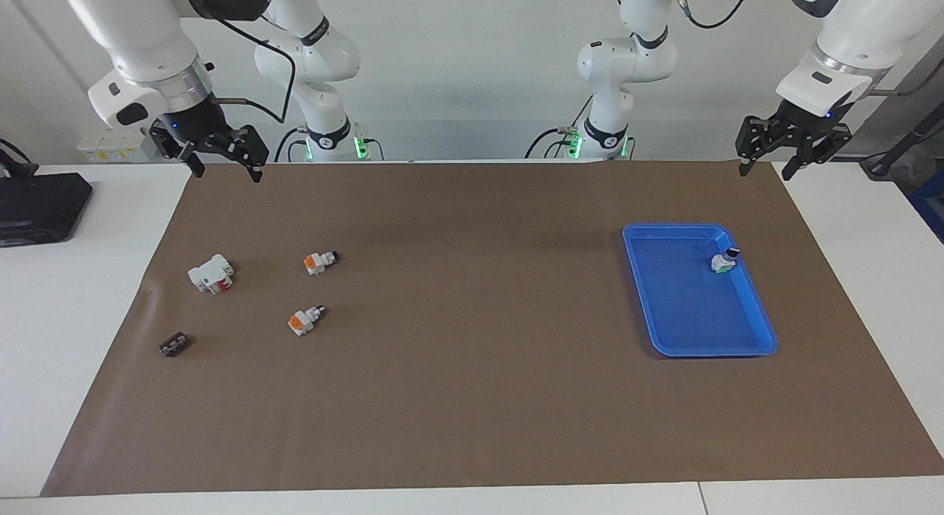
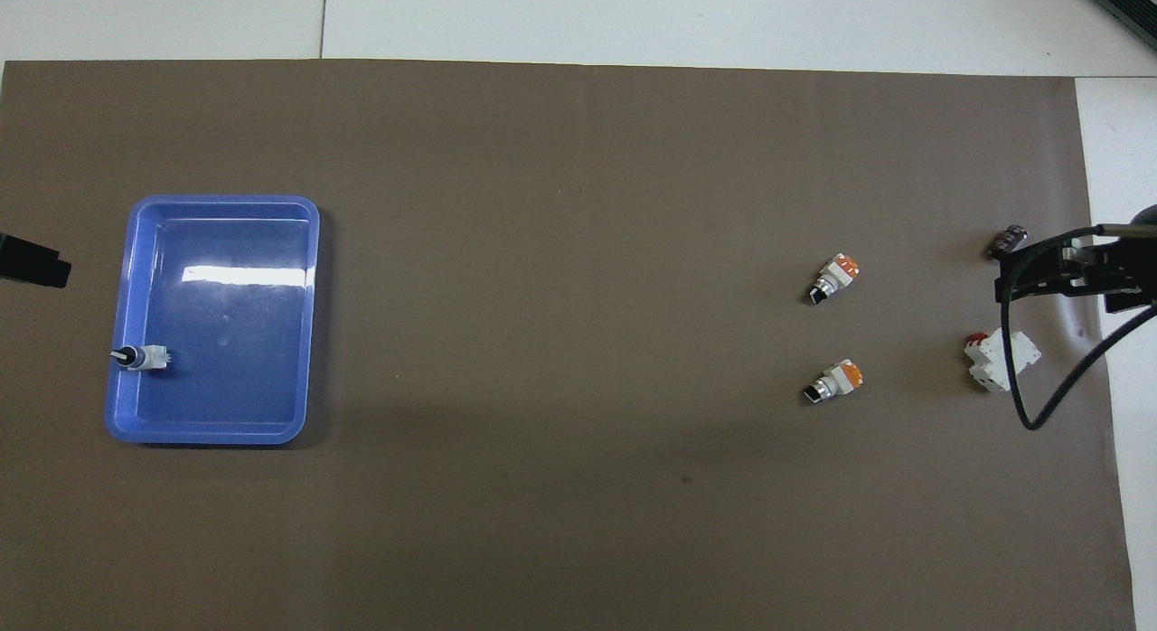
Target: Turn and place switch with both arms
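Blue tray (image 1: 745,341) at the left arm's end of the bench with the switch (image 1: 723,261) inside, left claw (image 1: 765,165) and right claw (image 1: 225,167) raised, both spread and empty; from overhead, switch (image 2: 145,357) by the tray (image 2: 217,432) wall, right claw (image 2: 999,287) near the white block (image 2: 1001,360).

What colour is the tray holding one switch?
Blue tray, clearest in the facing view.
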